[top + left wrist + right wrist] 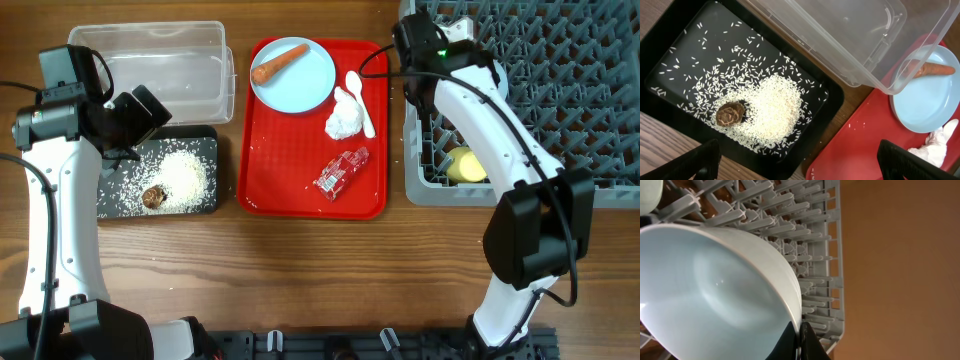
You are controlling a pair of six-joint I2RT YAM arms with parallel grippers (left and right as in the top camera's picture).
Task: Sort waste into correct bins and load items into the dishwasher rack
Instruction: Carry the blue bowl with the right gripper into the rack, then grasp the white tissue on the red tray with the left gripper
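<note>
Now your right claw [799,341] pinches the small pale bowl [715,300] over the grey pegged plastic rack [812,235] (left claw [802,162] gapes empty).

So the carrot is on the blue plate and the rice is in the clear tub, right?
Not quite. The carrot is on the blue plate, but the rice lies in the black tray, not the clear tub. The left wrist view shows it.
</note>
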